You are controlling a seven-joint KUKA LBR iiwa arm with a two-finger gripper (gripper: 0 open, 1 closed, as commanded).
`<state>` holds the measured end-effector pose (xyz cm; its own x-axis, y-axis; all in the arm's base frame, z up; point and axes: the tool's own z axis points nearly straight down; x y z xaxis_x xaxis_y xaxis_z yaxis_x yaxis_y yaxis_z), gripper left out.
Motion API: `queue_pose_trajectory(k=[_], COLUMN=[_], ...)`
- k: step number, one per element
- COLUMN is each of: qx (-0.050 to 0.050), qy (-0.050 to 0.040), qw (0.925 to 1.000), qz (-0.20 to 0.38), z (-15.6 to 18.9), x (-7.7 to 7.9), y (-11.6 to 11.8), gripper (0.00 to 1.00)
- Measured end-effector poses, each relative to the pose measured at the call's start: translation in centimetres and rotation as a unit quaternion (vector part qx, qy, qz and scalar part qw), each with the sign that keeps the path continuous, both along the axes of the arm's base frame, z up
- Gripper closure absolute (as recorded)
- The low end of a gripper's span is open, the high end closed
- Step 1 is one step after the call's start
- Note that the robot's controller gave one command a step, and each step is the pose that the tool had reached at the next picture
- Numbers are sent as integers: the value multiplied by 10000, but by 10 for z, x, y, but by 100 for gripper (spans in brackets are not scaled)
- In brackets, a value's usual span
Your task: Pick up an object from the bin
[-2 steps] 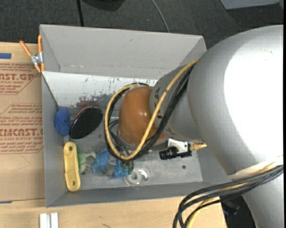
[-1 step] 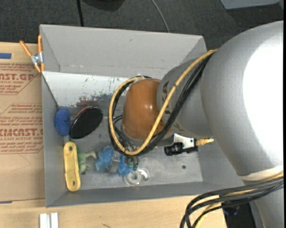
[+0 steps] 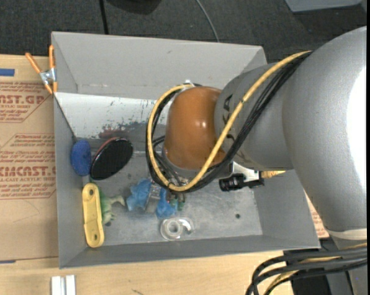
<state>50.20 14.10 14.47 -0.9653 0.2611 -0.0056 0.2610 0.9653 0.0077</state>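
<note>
The pincer [image 3: 163, 191] sits under the orange wrist cover; whether it is open or closed I cannot tell. Right of a black disc [image 3: 110, 158], touching the pincer, lies a crumpled blue plastic piece [image 3: 139, 196]. It is probably light, thin and springy, so pinch across a raised fold.

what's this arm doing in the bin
A robot arm reaches into the grey bin from the right, its wrist low over two small blue pieces near the middle of the floor. Its orange cover blocks the view of what happens underneath. A clear ring, a yellow bar, a black disc and a blue lump lie loose nearby.
</note>
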Motion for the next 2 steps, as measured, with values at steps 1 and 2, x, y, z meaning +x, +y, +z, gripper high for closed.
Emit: queue_pose_trajectory(k=[1, 2], qx=[-18, -4], qy=[65, 24], qw=[9999, 10000], qz=[-113, -32], z=[31, 82], x=[-10, 0], y=[0, -1], gripper=[100, 100])
